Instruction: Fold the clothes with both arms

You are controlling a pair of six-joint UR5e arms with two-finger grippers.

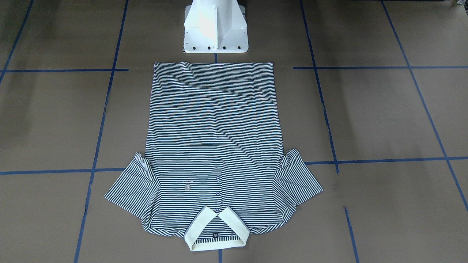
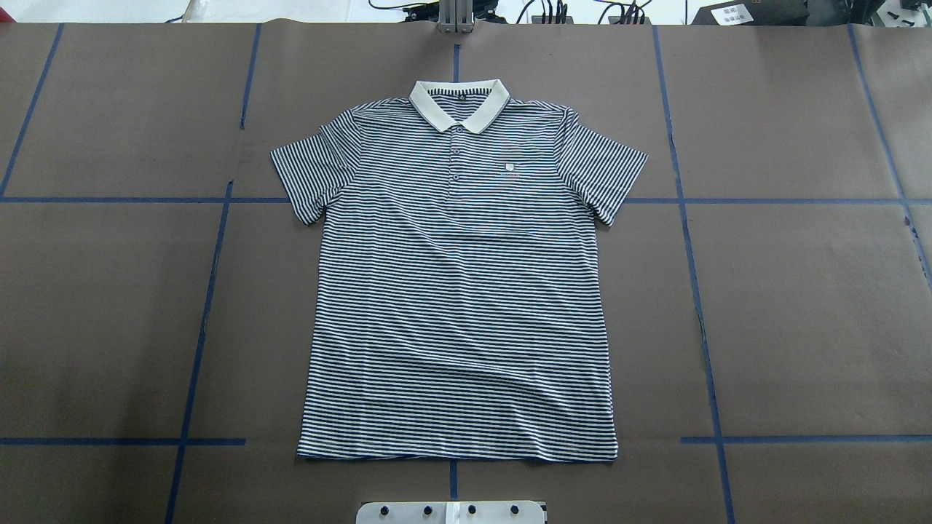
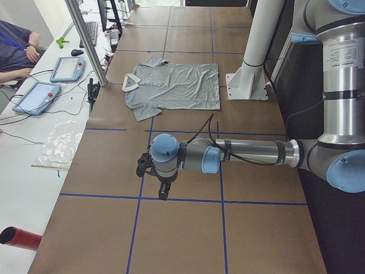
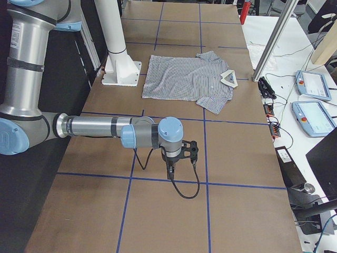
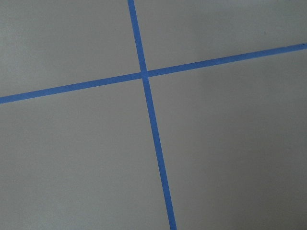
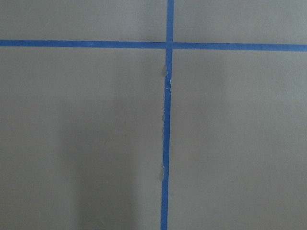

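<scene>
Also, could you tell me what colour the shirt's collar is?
The collar is plain cream, clearest in the overhead view.

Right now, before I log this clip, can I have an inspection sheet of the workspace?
Surface: brown table cover with a blue tape grid, lying flat.
Job's things: striped polo shirt spread flat, front up, not yet folded, sleeves out, collar at the end away from the robot's pedestal.
Clutter: nothing seen beside the shirt.
Grippers: left gripper and right gripper hang over bare cover, well apart from the shirt; whether the jaws are open cannot be told.
Cables: a black cable loops below the right wrist; another arcs above the left forearm.
Surroundings: a seated operator and teach pendants on the side bench.
</scene>
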